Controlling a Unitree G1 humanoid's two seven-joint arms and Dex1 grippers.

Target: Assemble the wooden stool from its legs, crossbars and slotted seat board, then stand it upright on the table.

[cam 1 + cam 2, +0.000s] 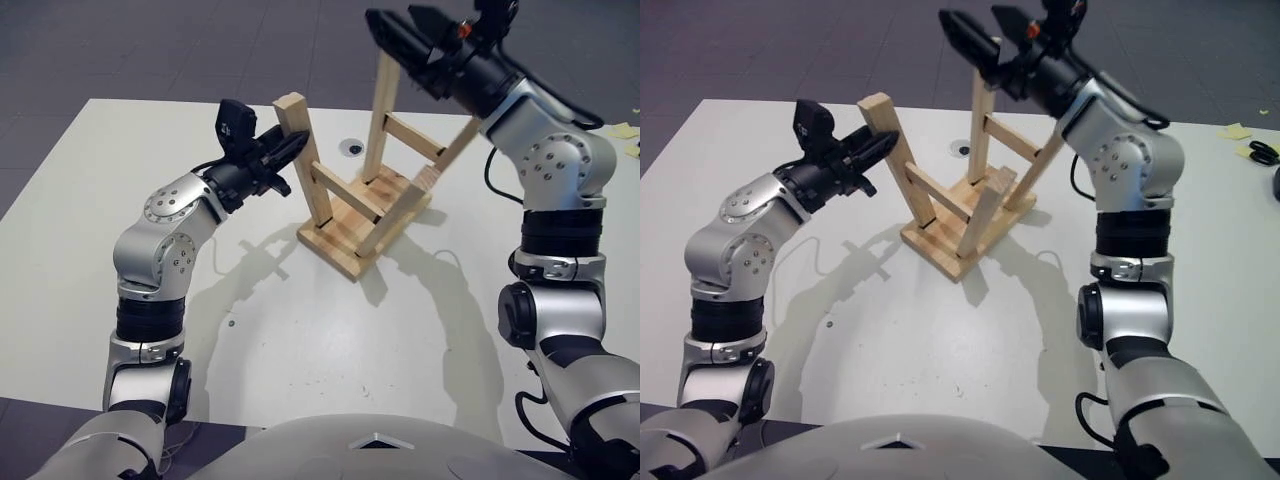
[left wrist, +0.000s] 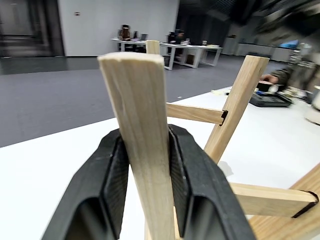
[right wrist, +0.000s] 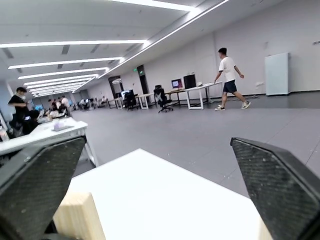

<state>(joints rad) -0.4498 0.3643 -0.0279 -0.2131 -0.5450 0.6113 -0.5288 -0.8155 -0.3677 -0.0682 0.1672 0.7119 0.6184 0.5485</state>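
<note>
My left gripper [image 2: 145, 165] is closed on one leg [image 1: 305, 160] of the pale wooden stool [image 1: 360, 200]. Both black fingers [image 2: 112, 175] press flat against opposite faces of the square leg, a little below its cut top end. The grip sits on the leg nearest my left side.

My right gripper [image 1: 405, 35] is up high over the far side of the stool with its jaws spread wide and nothing between them. It hangs just over the top end of the far leg [image 1: 385, 100]. From the right wrist, that leg's pale end [image 3: 80, 215] shows close beside one textured finger [image 3: 45, 175]. I cannot tell whether the two touch.

The stool is upside down on the white rectangular table [image 1: 120, 200]. Its flat seat board [image 1: 340, 250] is down on the tabletop, and the legs rise out of it and splay outwards. A wooden crossbar [image 1: 345, 190] runs from the leg I hold to the next leg. A second crossbar [image 1: 415, 135] joins the far leg to the slanted leg on my right. The stool stands between my two arms, nearer the far edge of the table than the near one.

A small round dark fitting [image 1: 351, 148] is set into the tabletop just behind the stool. A few yellow paper notes [image 1: 622, 130] lie at the table's right edge, well apart from the stool.
</note>
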